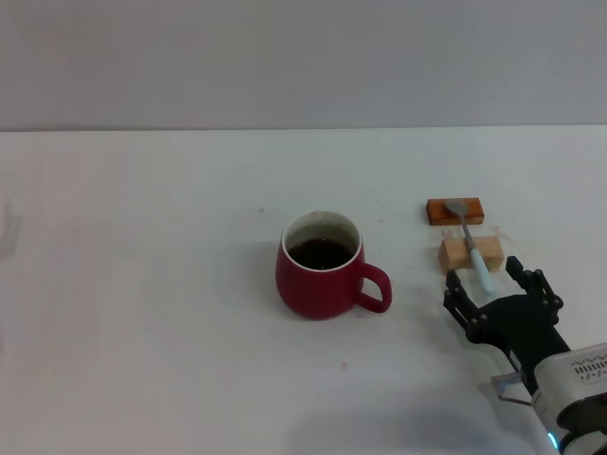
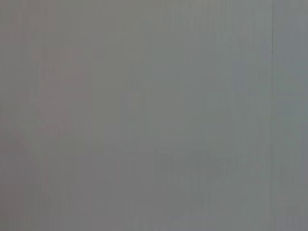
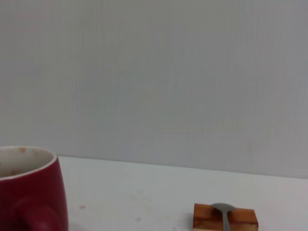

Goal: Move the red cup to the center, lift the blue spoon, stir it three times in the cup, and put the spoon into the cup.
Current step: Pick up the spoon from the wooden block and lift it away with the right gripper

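Head view: red cup [image 1: 322, 267] sits upright near the middle of the white table [image 1: 142, 284], loop handle turned toward the robot's right and a bit toward the near edge. White inner rim, dark liquid inside.

To the cup's right, well apart from it, two small blocks lie one behind the other: orange-brown block [image 1: 455, 210] farther back, pale wooden block [image 1: 470, 252] nearer the front edge. Blue spoon [image 1: 471, 245] lies across both, silver bowl resting on the orange-brown block, neck bridging the gap, light-blue handle crossing the wooden block w/ its end sticking out past it toward the near edge.

Right gripper [image 1: 487, 279] is low over the table at the near right corner area, black fingers spread apart, one on each side of the spoon handle's end. Handle tip sits between the fingers; can't tell whether either finger touches it. Nothing clamped.

Right wrist view: looks along the table surface; cup's side & handle [image 3: 30, 190] at one edge, orange-brown block [image 3: 225, 217] w/ spoon bowl [image 3: 222, 208] on top farther off, plain grey wall behind.

Left wrist view: only flat grey, no objects. Left gripper not seen in any view.
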Motion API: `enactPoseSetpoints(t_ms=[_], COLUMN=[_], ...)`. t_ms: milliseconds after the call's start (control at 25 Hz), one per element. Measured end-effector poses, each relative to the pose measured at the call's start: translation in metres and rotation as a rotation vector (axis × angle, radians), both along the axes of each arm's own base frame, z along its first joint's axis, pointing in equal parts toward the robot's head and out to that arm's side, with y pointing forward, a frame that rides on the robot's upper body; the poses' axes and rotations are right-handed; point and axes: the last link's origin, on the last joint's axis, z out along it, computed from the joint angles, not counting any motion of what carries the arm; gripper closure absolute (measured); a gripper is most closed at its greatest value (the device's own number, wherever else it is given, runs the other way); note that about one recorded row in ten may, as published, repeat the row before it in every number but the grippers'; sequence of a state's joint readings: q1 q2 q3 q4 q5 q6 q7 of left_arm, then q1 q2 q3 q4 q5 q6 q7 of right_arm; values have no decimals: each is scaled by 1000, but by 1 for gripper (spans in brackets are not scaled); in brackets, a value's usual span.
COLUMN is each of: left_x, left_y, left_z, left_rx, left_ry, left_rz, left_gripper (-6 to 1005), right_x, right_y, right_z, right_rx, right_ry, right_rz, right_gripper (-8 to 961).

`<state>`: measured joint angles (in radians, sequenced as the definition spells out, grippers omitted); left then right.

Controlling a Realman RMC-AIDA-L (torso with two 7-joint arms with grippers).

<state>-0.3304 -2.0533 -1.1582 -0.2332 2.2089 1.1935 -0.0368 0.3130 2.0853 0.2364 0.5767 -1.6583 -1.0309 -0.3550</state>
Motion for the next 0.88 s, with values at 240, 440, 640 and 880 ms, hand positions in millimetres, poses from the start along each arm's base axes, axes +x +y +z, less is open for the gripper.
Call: enactPoseSetpoints(t_ms=[240,440,640,880], left_x=[-1,0,0,-2], left_y=[-2,-3,-3,-6], left_z=[0,0,1,1], left_rx=[3,8,10,12], left_ry=[-4,-3,-2,-3], left_rz=[1,-1,-3,3], left_gripper=[140,140,140,140], right_x=[1,1,1,1], right_y=[-1,-1,0,3], right_z=[-2,-2,-1,1], right_rx=[-15,-15,-13,-3], right_ry=[-2,1,11,12], right_rz=[-5,-5,-10,-13], right_gripper=[168,231,367,413])
